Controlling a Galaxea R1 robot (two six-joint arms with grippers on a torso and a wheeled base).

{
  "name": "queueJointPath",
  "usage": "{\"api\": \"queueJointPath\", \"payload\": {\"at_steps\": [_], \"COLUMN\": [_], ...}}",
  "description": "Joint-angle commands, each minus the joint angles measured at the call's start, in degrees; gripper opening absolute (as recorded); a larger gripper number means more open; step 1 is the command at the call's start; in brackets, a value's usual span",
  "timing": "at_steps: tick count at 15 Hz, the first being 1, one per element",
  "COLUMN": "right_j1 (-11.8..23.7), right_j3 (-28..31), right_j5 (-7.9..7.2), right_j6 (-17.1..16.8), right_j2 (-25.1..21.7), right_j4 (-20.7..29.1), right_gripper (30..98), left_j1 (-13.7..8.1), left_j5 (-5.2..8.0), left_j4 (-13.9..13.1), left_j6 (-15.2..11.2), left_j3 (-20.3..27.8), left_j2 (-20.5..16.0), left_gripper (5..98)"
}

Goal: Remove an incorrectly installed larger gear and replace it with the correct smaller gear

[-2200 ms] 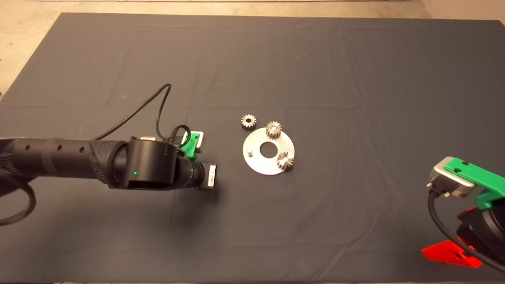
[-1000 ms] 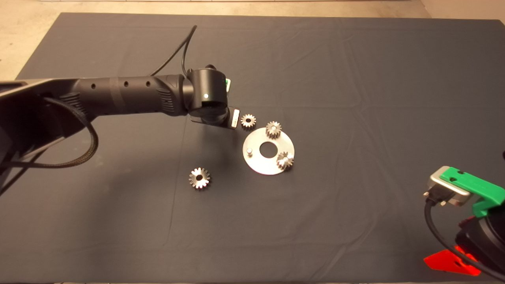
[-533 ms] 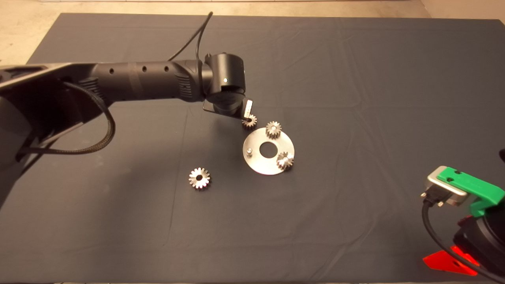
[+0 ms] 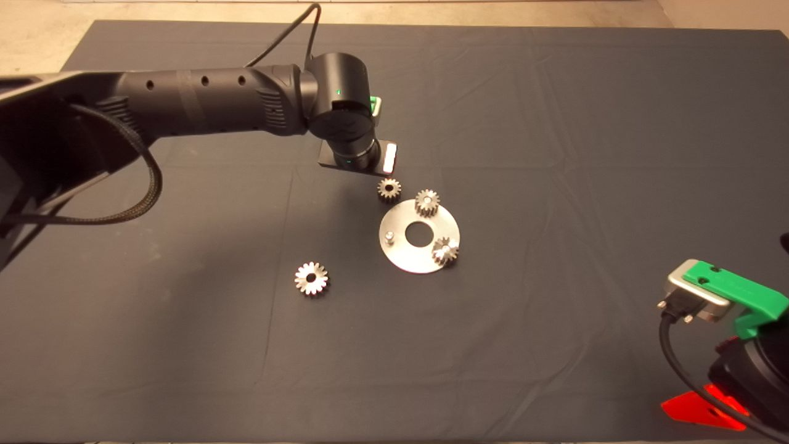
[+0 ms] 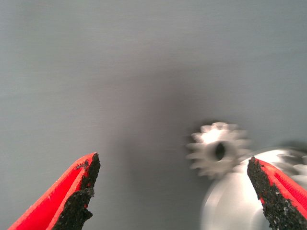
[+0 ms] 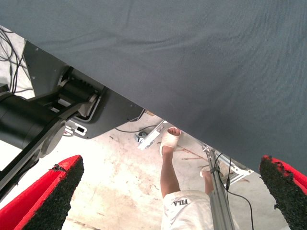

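Dark cloth covered the worktop (image 4: 555, 123), pale floor showing past its far edge.

L gripper (image 5: 175, 191): fingers (image 5: 79, 191) spread wide apart, nothing between them. Seen from the wrist, the smaller gear (image 5: 218, 149) lay flat on the cloth, off-centre in the gap & closer to one finger, the edge of the round plate (image 5: 230, 206) just beside it. From above, the L gripper (image 4: 357, 161) hung over the cloth just beyond the smaller gear (image 4: 389, 189), not touching it.

Further out: that gear sat loose, just off the rim of the plate (image 4: 410, 253). Plate carried two small gears (image 4: 427, 202) & a bare pin (image 4: 389, 235). The larger gear (image 4: 311, 279) lay flat on the cloth, near the plate, on the L arm's side.

R gripper (image 6: 168, 201) parked at the worktop's near R edge, fingers also wide apart; its wrist view showed floor, rig frame & a person's leg.

Judgement: removal looked done, pick-up of the replacement in hand. Next move probably needed the fingers centred over the smaller gear, lowered to straddle it, closed across its teeth, then a carry to the bare pin w/ bore lined up & teeth meshing w/ the neighbours.
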Motion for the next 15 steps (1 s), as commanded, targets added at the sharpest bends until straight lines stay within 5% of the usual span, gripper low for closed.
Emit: {"api": "queueJointPath", "payload": {"at_steps": [1, 8, 15], "right_j1": [0.7, 0.7, 0.7], "right_j3": [0.1, 0.1, 0.1], "right_j5": [-1.27, -1.27, -1.27], "right_j6": [0.0, 0.0, 0.0], "right_j2": [0.4, 0.3, 0.3], "right_j4": [1.9, 1.9, 1.9], "right_gripper": [96.8, 96.8, 96.8], "left_j1": [-1.0, -0.6, -0.1], "left_j5": [-2.16, -1.73, -1.28], "left_j4": [-2.4, -2.0, -1.7], "left_j6": [1.9, 2.9, 3.5], "left_j3": [-2.1, -4.8, -5.6], "left_j2": [0.5, 6.2, 5.8], "left_gripper": [78.2, 78.2, 78.2]}}
